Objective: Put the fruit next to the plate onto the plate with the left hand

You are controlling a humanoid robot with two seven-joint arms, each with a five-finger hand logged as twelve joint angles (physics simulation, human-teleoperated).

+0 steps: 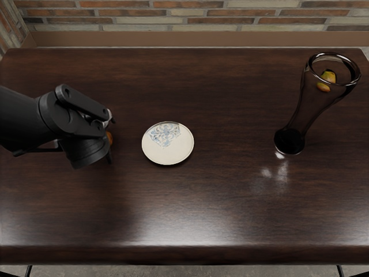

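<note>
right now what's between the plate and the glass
Nothing: in the head view only bare table lies between the plate and the glass.

Fruit point(109, 137): only a small orange sliver is seen, the rest is hidden behind left hand point(86, 134); type can't be told. Located near plate's left side, twd tabletop's left edge. Plate point(173, 157): small, round, cream w/ blue-grey pattern, laid flat approx. mid-tabletop.
</note>
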